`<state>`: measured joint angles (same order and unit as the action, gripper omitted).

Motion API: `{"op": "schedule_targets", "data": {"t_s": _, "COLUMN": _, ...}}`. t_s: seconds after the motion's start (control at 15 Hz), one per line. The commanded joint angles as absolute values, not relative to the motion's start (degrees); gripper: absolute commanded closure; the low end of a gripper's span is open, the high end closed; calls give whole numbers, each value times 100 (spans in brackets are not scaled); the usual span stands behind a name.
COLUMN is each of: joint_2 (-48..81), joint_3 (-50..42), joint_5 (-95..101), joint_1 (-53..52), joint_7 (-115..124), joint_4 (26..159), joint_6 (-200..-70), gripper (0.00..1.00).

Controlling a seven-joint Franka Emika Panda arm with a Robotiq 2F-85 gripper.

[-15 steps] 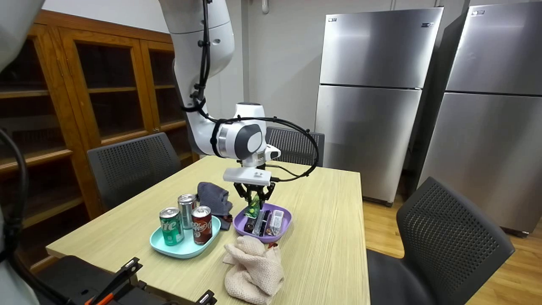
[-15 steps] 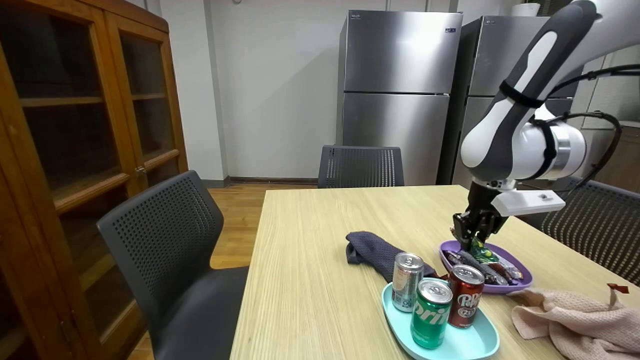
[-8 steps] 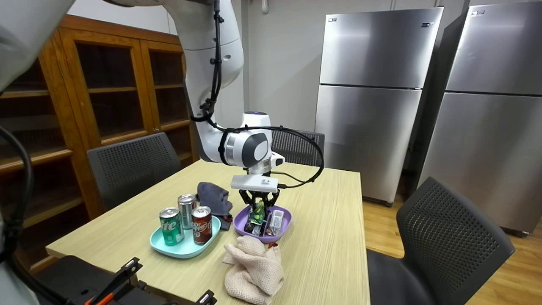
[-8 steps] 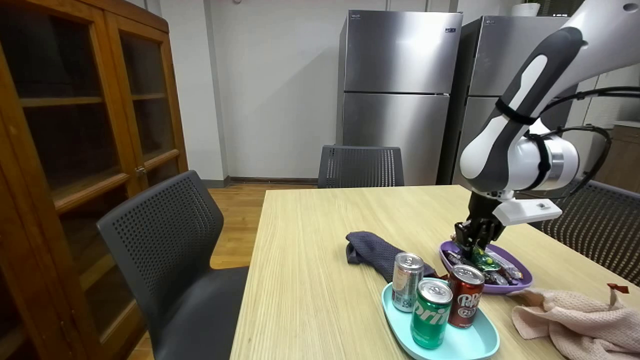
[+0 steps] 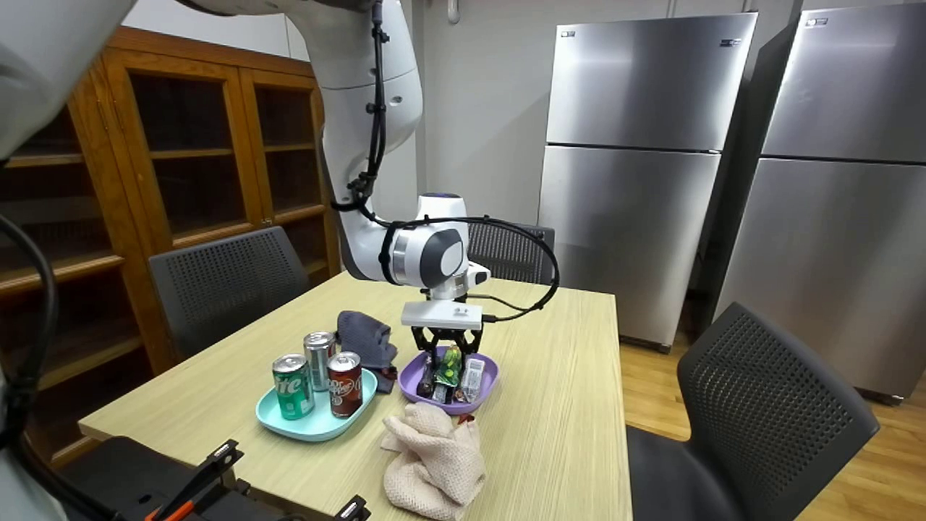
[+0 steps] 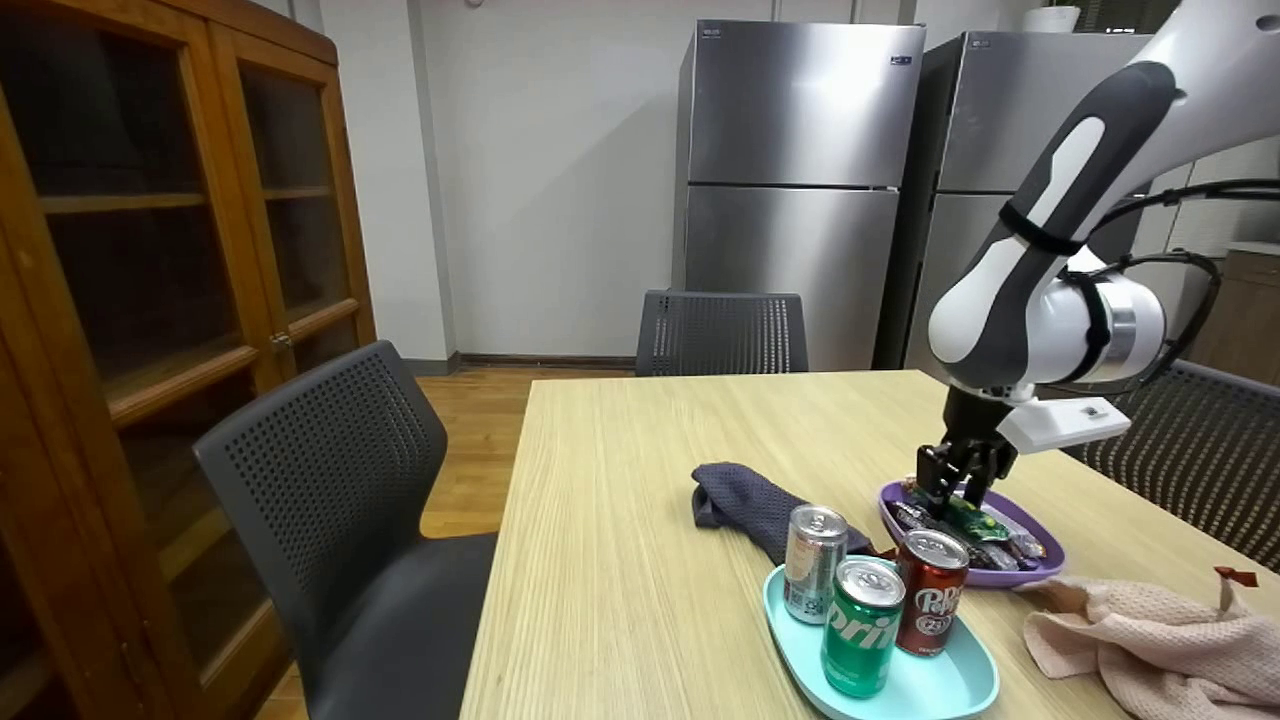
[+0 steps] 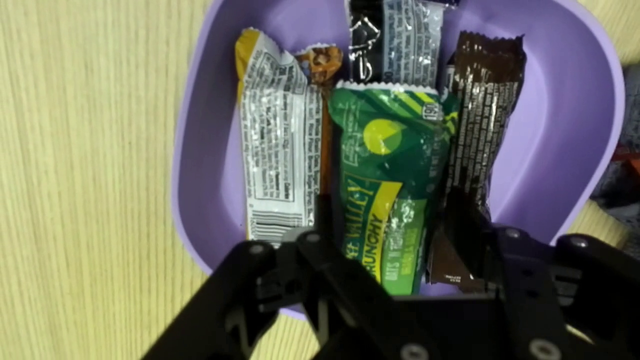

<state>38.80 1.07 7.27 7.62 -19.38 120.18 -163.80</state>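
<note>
Green Nature Valley Crunchy bar lies in the purple tray, over other wrapped bars, flatter and lower than a second ago. Tool has parted since then, now partly spread and straddling the bar, no firm hold apparent; judged a release within that tray. Pale wood counter also carries a turquoise tray with Sprite can, Dr Pepper can and silver can, plus a charcoal cloth and a rumpled beige towel. Around: stainless refrigerators, glass-doored wooden cabinet, dark mesh-backed chairs
</note>
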Motion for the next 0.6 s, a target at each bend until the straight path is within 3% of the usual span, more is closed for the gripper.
{"op": "schedule_targets", "data": {"t_s": 0.0, "joint_2": 3621, "joint_3": 248, "joint_5": 761, "joint_1": 892, "joint_7": -2002, "joint_4": 12168, "joint_6": -16329, "gripper": 6}}
{"op": "schedule_targets", "data": {"t_s": 0.13, "joint_2": 3473, "joint_3": 350, "joint_5": 665, "joint_1": 976, "joint_7": -1995, "joint_4": 12297, "joint_6": -16393, "gripper": 0}}
{"op": "schedule_targets", "data": {"t_s": 0.53, "joint_2": 2748, "joint_3": 824, "joint_5": 144, "joint_1": 1264, "joint_7": -1864, "joint_4": 13092, "joint_6": -16779, "gripper": 0}}
